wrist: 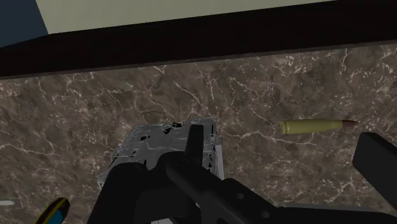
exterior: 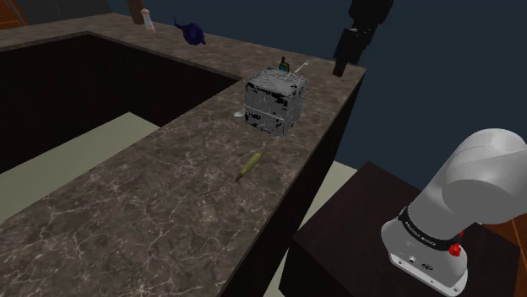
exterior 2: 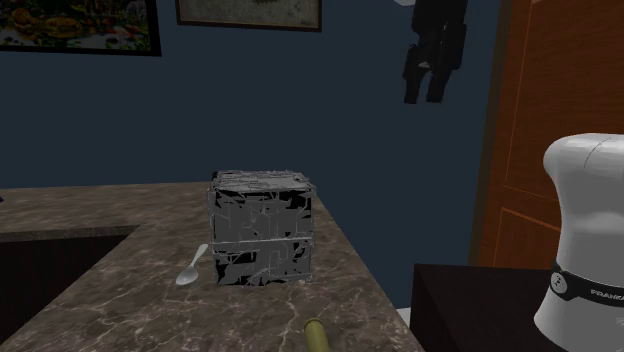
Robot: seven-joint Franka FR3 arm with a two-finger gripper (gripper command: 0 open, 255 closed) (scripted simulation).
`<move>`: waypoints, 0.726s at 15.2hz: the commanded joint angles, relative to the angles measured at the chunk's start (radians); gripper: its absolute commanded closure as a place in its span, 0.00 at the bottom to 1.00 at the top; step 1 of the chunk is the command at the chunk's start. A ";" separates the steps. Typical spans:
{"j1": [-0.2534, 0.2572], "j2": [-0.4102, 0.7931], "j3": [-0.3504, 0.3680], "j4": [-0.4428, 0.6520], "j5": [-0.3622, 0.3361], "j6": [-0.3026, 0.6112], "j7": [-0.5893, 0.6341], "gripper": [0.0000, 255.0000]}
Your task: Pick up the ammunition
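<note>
Brass-coloured, slim, red at the tip, the ammunition cartridge lies flat on the brown marbled stone table, and nothing has laid a finger on it yet. By my reading the pick-up has not really begun: no contact, no lift, and the whole approach, grasp and raise are left to do.

Up high hangs the all-black two-finger end effector, well above the table near its far corner in the shoulder view, beyond the battered grey metal cube. Its fingers stand apart with nothing between them; in the second exterior view you can see both prongs hanging free against the blue wall.

The cartridge sits on the near side of that cube in the shoulder view, well apart from the end effector and far below it. In the wrist view it lies beside the cube, in the open gap between the fingers, so I'd say a long descent comes first.
</note>
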 commanded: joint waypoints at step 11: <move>-0.071 0.069 0.275 -0.175 0.150 0.238 0.569 0.00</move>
